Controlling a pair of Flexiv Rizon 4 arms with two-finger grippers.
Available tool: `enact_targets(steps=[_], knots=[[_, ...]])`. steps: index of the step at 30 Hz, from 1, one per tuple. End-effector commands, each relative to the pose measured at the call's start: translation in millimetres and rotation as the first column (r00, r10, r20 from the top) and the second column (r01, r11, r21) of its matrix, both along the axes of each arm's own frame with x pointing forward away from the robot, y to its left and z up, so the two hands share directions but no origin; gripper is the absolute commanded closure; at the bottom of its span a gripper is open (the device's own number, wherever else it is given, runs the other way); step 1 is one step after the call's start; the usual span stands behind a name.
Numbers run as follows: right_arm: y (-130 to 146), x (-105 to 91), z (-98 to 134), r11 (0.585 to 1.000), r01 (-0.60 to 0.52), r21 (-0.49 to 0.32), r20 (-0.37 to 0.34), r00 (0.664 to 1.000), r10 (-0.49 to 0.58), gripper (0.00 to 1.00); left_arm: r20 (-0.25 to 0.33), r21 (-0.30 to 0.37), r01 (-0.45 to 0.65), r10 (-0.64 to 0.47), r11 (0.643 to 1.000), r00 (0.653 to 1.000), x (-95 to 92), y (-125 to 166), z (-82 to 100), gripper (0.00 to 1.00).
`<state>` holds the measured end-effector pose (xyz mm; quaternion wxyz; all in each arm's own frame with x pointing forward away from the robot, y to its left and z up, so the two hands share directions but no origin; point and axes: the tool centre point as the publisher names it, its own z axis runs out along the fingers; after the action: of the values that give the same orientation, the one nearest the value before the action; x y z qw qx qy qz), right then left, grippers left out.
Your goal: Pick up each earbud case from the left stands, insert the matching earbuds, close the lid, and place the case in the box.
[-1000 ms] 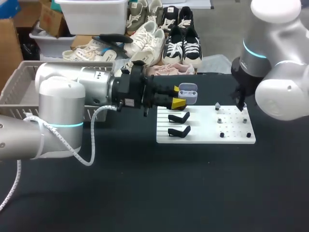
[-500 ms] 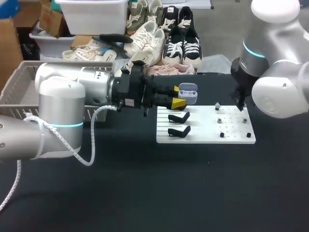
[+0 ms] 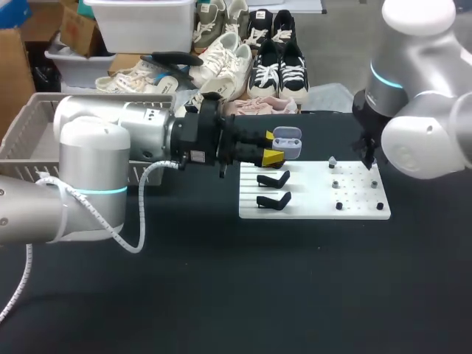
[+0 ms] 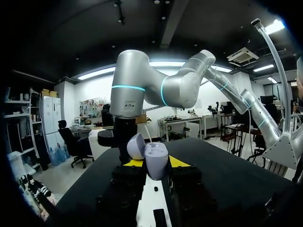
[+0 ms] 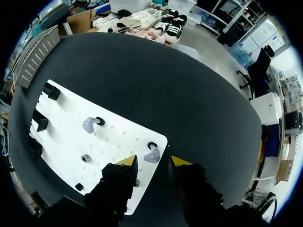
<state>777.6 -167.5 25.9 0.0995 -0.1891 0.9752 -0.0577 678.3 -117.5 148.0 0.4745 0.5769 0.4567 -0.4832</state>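
Observation:
A lavender earbud case [image 3: 287, 142] with its lid open is held above the far left end of the white board [image 3: 313, 210]. My left gripper [image 3: 273, 155] is shut on it. In the left wrist view the case [image 4: 156, 160] stands upright between the yellow tips, its lid [image 4: 135, 145] tipped back. My right gripper [image 3: 366, 158] hangs over the board's far right corner. In the right wrist view it [image 5: 154, 161] is open, with a lavender earbud [image 5: 152, 156] on its peg between the fingertips, touching neither. A second earbud [image 5: 89, 124] sits farther along the board.
Three black empty stands [image 3: 273, 179] [image 3: 273, 200] sit on the board's left half. Small pegs [image 3: 338, 206] dot its right half. A grey slatted basket [image 3: 29, 125] stands at the table's far left, behind my left arm.
My right arm has shifted slightly over the board's far right corner. The left arm and the case have not moved.

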Motion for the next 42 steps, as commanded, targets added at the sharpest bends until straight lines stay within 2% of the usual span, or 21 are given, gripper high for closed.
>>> enact_targets(steps=[1,8,14,18,20,21,32,36,42], knots=[[0.7,3.9,-3.2,1.000,0.003,-0.002,-0.006,1.000,-0.003,0.60,0.001,-0.002,-0.002,0.002,1.000,1.000,-0.5,0.3,-0.5,1.00],[1.0,4.8,-5.1,1.000,0.008,-0.001,-0.006,1.000,-0.008,0.63,0.001,-0.002,-0.002,0.002,1.000,1.000,-0.5,0.3,-0.5,1.00],[0.3,5.8,-6.5,1.000,0.012,-0.003,-0.007,1.000,-0.012,0.75,0.001,-0.002,-0.002,0.002,1.000,1.000,-0.5,0.3,-0.5,1.00],[-1.0,5.8,-8.2,1.000,0.015,-0.003,-0.013,1.000,-0.015,0.78,0.001,-0.002,-0.002,0.002,1.000,1.000,-0.5,0.3,-0.5,1.00],[-1.3,5.9,-8.6,1.000,0.016,-0.001,-0.015,1.000,-0.016,0.91,0.001,-0.002,-0.002,0.002,1.000,1.000,-0.5,0.3,-0.5,1.00],[-1.4,5.8,-8.8,1.000,0.016,-0.001,-0.016,1.000,-0.016,1.00,0.001,-0.002,-0.002,0.002,1.000,1.000,-0.5,0.3,-0.5,1.00],[-1.5,0.0,-2.8,1.000,0.016,0.001,-0.010,1.000,-0.016,1.00,0.001,-0.002,-0.002,0.002,1.000,1.000,-0.5,0.3,-0.5,1.00],[-1.7,-5.0,6.5,1.000,0.014,0.003,0.009,1.000,-0.014,1.00,0.001,-0.002,-0.002,0.002,1.000,1.000,-0.5,0.3,-0.5,1.00],[1.2,-21.4,32.9,1.000,0.012,0.004,0.057,0.998,-0.012,1.00,0.001,-0.002,-0.002,0.002,1.000,1.000,-0.5,0.3,-0.5,1.00]])
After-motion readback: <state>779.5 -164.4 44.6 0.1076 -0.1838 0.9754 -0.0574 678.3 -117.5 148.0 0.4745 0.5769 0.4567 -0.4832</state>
